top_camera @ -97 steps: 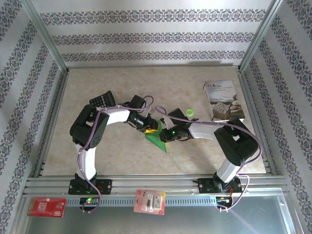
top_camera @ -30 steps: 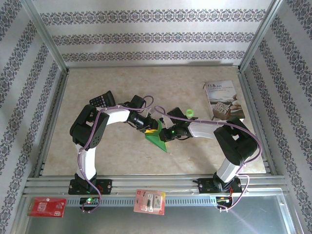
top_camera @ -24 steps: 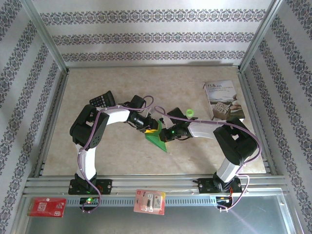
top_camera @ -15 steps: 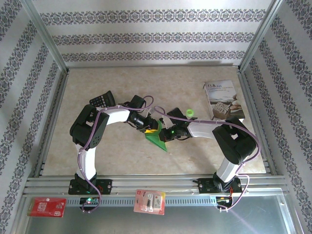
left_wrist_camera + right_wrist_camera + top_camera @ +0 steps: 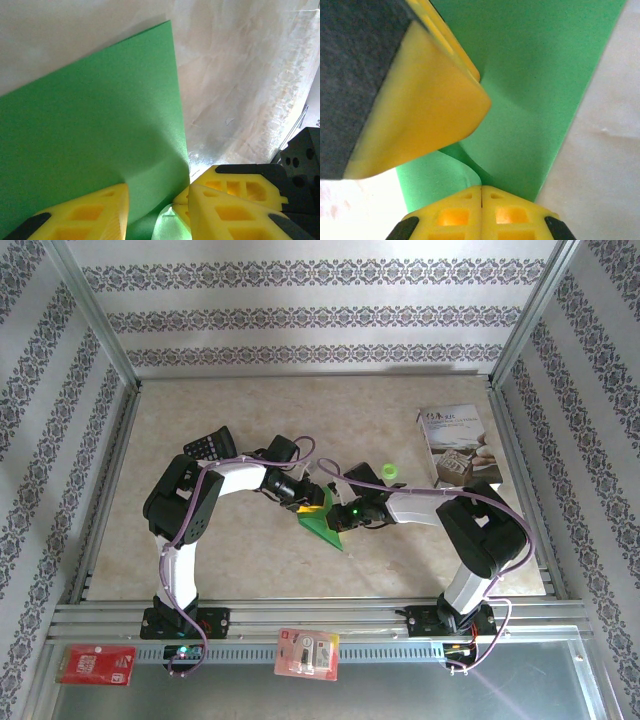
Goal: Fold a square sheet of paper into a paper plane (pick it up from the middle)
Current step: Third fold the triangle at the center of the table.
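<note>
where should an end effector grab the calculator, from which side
Probably across its narrow width near the middle, from straight above: the calculator lies flat on the table, a thin slab turned diagonally, so the jaws should turn to match.

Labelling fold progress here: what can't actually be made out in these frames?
- Top view: both grippers cover much of the square sheet of paper, so the fold shape is unreadable.
- Left wrist view: the sheet is cut off by the left and bottom edges. The left gripper hides its near edge.
- Right wrist view: the right gripper is shut, but it is unclear whether paper is pinched. The left gripper's finger blocks the upper left.
- Top view: the booklet print is too small to read.
</note>
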### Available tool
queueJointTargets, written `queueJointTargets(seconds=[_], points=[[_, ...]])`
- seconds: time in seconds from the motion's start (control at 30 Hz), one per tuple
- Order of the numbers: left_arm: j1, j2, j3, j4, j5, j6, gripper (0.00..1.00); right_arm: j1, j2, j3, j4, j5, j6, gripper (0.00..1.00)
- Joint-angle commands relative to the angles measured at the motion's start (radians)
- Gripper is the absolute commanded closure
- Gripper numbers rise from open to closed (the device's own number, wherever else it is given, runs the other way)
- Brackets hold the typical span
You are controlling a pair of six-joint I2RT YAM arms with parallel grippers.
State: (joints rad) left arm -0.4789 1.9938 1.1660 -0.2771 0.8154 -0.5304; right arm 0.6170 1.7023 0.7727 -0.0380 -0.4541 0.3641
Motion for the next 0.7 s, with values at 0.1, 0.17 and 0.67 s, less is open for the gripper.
queueJointTargets(seconds=[0.1,0.17,0.67], points=[[-0.019,0.039,-0.015,-0.022,-0.039,0.011,0.64,-0.002,-0.003,-0.040,-0.013,0.017,0.019,0.95],[-0.019,0.040,-0.012,-0.022,-0.039,0.007,0.64,0.000,-0.001,-0.047,-0.009,0.021,0.026,0.95],[0.017,-0.002,0.096,-0.027,-0.053,-0.029,0.55,0.011,-0.010,-0.116,0.031,0.104,0.132,0.98]])
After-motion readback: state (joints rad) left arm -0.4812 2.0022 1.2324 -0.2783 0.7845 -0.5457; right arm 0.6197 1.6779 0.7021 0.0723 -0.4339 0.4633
